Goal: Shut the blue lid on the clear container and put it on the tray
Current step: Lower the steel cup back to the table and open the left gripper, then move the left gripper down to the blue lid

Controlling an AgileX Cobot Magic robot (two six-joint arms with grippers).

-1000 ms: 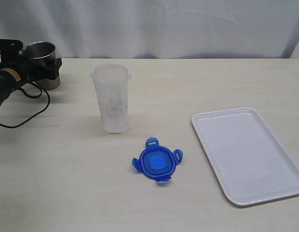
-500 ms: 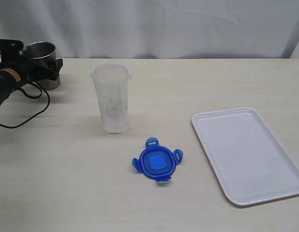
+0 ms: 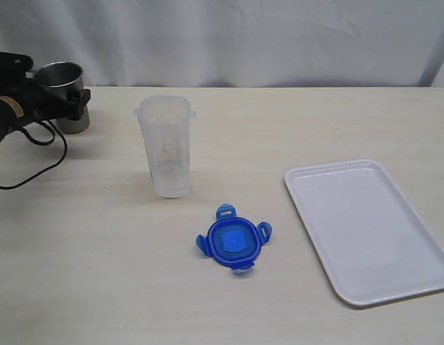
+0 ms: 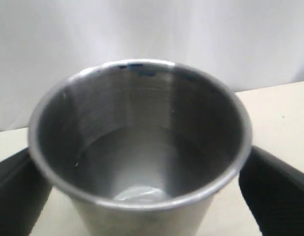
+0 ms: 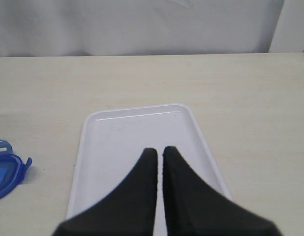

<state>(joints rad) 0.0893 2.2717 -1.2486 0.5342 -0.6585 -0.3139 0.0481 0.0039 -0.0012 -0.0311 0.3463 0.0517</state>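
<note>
Only the left arm has shifted since a moment ago: it has drawn back a touch toward the left edge, and everything else sits where it was. From where I stand, the left gripper [image 3: 72, 100] is at the far left corner of the table [image 3: 100, 273], with its jaws spread wide on either side of a steel cup [image 3: 61, 77]. In the left wrist view the two black fingers [image 4: 19, 196] flank the cup's wall with a strip of tabletop showing between them lower down. Whether they brush the rim I cannot tell.

The right gripper [image 5: 160, 157] shows only in its own wrist view. Its fingers are pressed together with nothing between them, and it hangs short of the near end of the tray [image 5: 117, 128].

The clear container [image 3: 166, 147] stands upright and open-topped a little left of the middle of the table, well apart from the cup. The blue lid [image 3: 233, 243] lies flat on the table in front of it and slightly to the right, its four tabs splayed out, touching neither the container nor the tray. The tray lies on the right side of the table, angled a little, with nothing on it. A white cloth [image 3: 243, 43] hangs behind the table.
</note>
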